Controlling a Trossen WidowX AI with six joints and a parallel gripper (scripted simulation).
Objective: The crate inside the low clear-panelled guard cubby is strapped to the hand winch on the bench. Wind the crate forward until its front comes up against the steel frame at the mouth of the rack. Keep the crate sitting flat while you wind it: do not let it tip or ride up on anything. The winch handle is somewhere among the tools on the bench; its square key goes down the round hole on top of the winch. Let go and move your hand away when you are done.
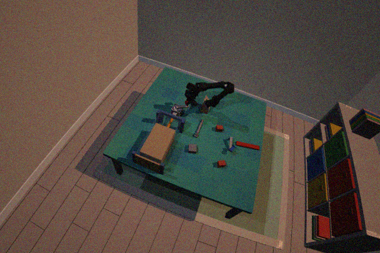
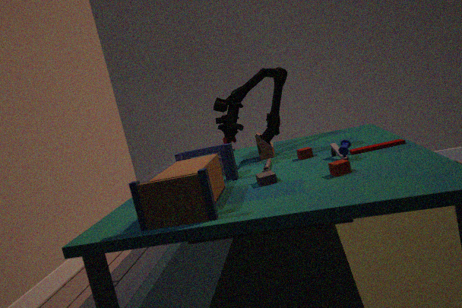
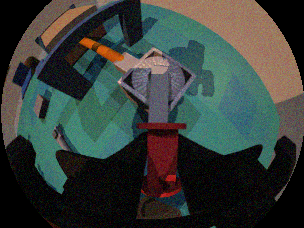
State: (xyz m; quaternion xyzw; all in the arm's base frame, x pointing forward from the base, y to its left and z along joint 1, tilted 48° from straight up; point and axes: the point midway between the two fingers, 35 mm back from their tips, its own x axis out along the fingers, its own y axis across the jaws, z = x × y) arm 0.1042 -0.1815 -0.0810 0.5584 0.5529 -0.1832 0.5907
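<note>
The black end effector (image 1: 187, 102) (image 2: 229, 138) (image 3: 159, 136) is pointing down at the surface (image 1: 231, 190) (image 2: 365, 189) (image 3: 235, 65), its fingers closing around the upright red grip (image 1: 187, 102) (image 2: 226, 141) (image 3: 162, 150) of a winch handle. From the grip, a flat grey crank arm (image 3: 159, 102) is reaching over the grey metal winch (image 1: 177, 110) (image 3: 157, 57), which is sitting just beside the end effector. Whether the key is seating fully in the top hole, I cannot tell. Beyond the winch from the end effector, an orange strap (image 1: 170, 122) (image 3: 102, 50) is running through the dark blue steel frame (image 1: 170, 114) (image 2: 230, 163) (image 3: 131, 25) toward the tan, box-shaped crate (image 1: 158, 141) (image 2: 184, 168). The crate is lying flat on the far side of the frame, its front standing apart from it. A slim silver tool (image 1: 199, 128) (image 2: 267, 164) (image 3: 64, 140) is lying near the end effector, with a small grey block (image 1: 192, 148) (image 2: 266, 178) farther out. Well apart from the end effector, a long red bar (image 1: 247, 145) (image 2: 378, 146) is resting beside a blue-and-grey tool (image 1: 231, 147) (image 2: 344, 149).
</note>
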